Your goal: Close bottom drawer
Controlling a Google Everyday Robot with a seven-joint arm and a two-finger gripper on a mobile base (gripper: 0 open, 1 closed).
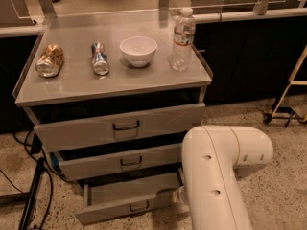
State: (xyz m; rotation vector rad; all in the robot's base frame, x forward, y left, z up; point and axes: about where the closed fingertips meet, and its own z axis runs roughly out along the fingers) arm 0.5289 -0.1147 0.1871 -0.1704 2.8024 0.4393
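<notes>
The bottom drawer (110,212) looks like stiff, light metal, best pushed on its front near the handle (138,206); the gripper (178,195) sits at its right end, clenched or not I cannot tell.

Single view, set high before the drawer cabinet (115,83), facing down and forward. Close range: cabinet fills left and centre, robot arm (216,176) looms lower right. Behind it the gripper (178,195), mostly hidden, at the bottom drawer (124,198) right end.
</notes>
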